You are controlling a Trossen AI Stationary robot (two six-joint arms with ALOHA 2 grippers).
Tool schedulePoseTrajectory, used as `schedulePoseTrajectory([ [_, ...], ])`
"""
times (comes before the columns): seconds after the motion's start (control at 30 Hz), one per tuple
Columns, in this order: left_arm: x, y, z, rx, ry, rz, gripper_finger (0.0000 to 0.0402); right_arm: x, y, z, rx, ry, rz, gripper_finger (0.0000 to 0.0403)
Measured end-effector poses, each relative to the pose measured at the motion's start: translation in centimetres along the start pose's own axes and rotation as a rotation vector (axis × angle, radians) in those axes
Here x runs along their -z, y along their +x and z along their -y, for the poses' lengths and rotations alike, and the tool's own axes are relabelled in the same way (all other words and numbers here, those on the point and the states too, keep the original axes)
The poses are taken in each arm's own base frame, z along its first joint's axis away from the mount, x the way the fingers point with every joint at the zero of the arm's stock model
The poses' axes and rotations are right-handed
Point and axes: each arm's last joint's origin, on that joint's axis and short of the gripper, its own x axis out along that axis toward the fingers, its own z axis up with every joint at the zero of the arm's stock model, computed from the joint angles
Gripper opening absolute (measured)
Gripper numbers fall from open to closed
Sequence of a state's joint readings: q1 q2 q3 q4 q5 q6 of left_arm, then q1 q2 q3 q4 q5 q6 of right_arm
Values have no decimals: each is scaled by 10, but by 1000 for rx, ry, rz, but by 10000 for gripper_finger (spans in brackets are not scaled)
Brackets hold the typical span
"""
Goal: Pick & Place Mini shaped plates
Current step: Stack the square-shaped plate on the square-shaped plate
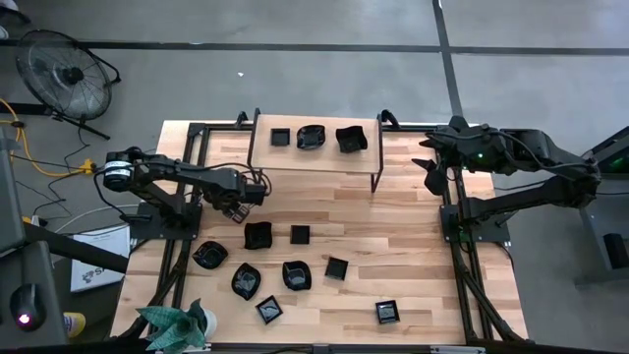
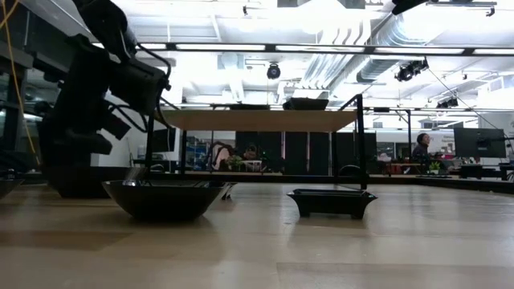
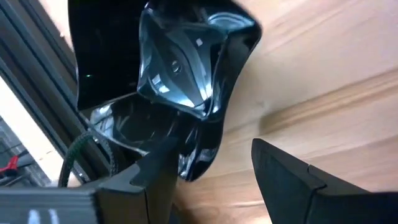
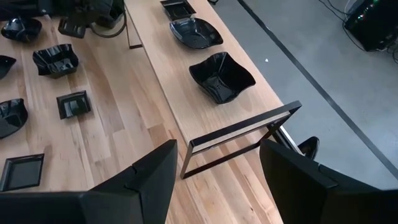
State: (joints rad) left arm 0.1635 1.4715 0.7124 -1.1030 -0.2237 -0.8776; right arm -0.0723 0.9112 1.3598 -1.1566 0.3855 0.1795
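Note:
Several mini shaped plates, glossy and black, lie scattered on the wooden table (image 1: 413, 246). Three more sit on a raised shelf (image 1: 314, 157) at the far side. My left gripper (image 1: 236, 208) hangs open and points down, just left of and above a wavy-edged plate (image 1: 257, 234) (image 3: 186, 68). In the left wrist view one finger (image 3: 146, 180) shows over the plate's near rim and the other (image 3: 298, 180) over bare wood. In the low view this gripper is above the plate (image 2: 165, 197). My right gripper (image 1: 432, 167) (image 4: 217, 180) waits open, high at the table's far right.
A small square plate (image 1: 300, 234) lies just right of the wavy one. Other plates (image 1: 246, 280) lie nearer the front. The shelf's dark legs (image 1: 376, 182) stand on the table. A green plant (image 1: 177, 324) sits at the near left corner. Black frame rails (image 1: 177, 265) run along both sides.

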Motion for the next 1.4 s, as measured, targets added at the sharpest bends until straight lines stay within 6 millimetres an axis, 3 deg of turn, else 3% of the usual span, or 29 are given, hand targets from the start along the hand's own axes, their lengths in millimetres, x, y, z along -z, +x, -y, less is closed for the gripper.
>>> schedulePoseTrajectory([
  [0.4,-3,0,2,-6,61,54,193,-1,0,0,-2,14,11,224],
  [1.0,-2,0,1,7,63,28,10,-1,0,0,-2,35,12,224],
  [1.23,1,0,-2,-15,74,-13,2,-1,0,0,-2,30,12,224],
  [1.4,-3,-12,-1,-14,85,-8,1,-1,0,0,-2,27,12,224],
])
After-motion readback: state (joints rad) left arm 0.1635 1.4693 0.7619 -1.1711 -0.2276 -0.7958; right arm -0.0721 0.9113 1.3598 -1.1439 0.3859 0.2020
